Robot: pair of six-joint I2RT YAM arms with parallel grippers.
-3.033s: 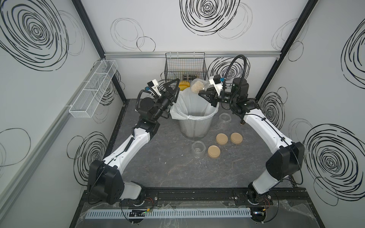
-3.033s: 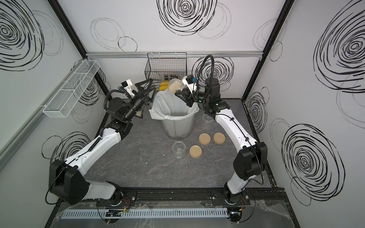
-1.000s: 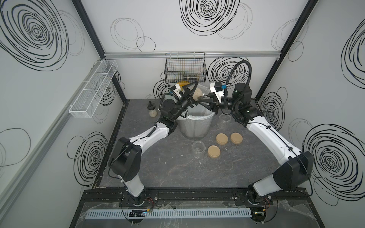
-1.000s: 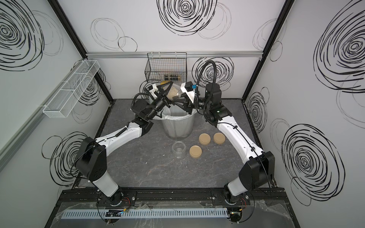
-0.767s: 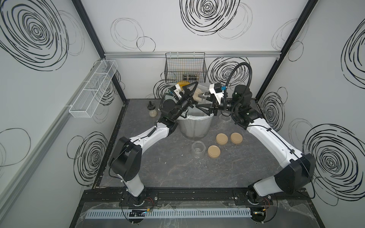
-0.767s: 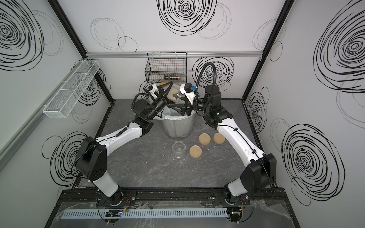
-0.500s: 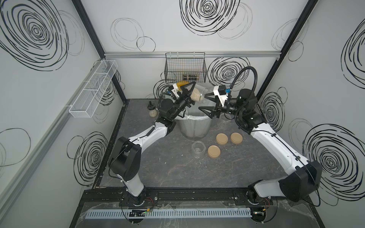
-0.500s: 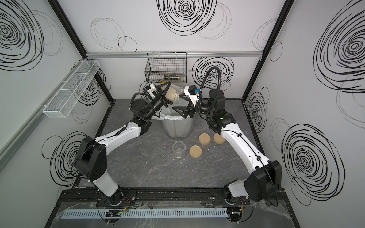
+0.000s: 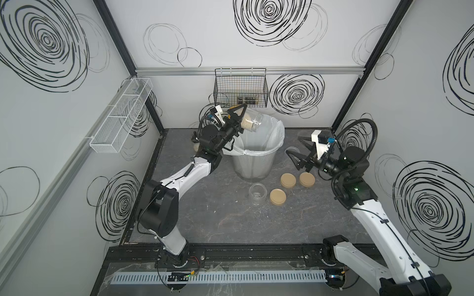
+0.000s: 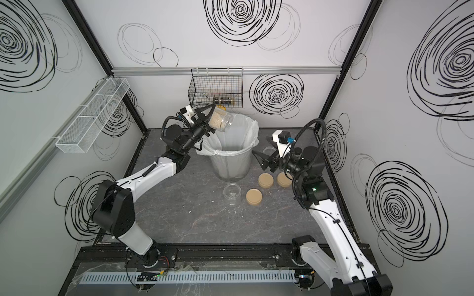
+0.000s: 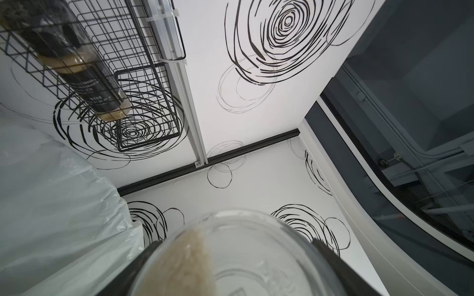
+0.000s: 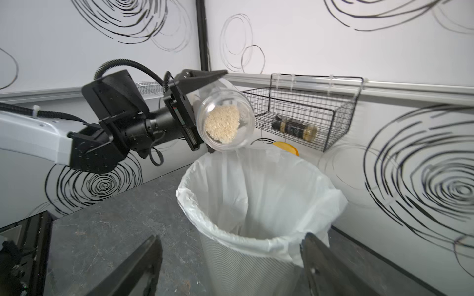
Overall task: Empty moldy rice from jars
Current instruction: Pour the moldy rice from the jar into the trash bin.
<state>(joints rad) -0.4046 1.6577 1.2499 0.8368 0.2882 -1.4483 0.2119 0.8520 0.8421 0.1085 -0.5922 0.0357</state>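
The right claw (image 9: 292, 145) has let go and backed away. A second ago it was pinched on the jar above the bin together with the left one. Now it hangs low over the table at the bin's 3 o'clock, jaws spread wide with nothing between them. The left claw (image 9: 239, 120) has kept its place at the bin's 11 o'clock and stays clamped on the jar (image 9: 252, 122), carrying it alone.

From the left claw the jar sticks out toward 3 o'clock. It lies almost on its side, with its open mouth tipped a little down over the bin's rim. The moldy rice (image 12: 222, 124) is heaped in the base half of the jar, next to the fingers, and shows as a pale mound through the mouth in the right wrist view. From the right claw the jar is well apart, at 10 o'clock across the bin's mouth.

Below the jar stands the mesh bin (image 9: 254, 164) with its white liner (image 9: 275, 130) folded over the rim. Another clear jar (image 10: 267, 149) stands just behind the right claw. At the bin's 6 o'clock an empty jar (image 9: 257, 196) stands upright. Three tan lids (image 9: 277, 196) lie flat between 4 and 5 o'clock. On the far wall at 12 o'clock hangs a wire basket (image 9: 241, 88) with a spice shaker (image 9: 247, 98) lying in it.
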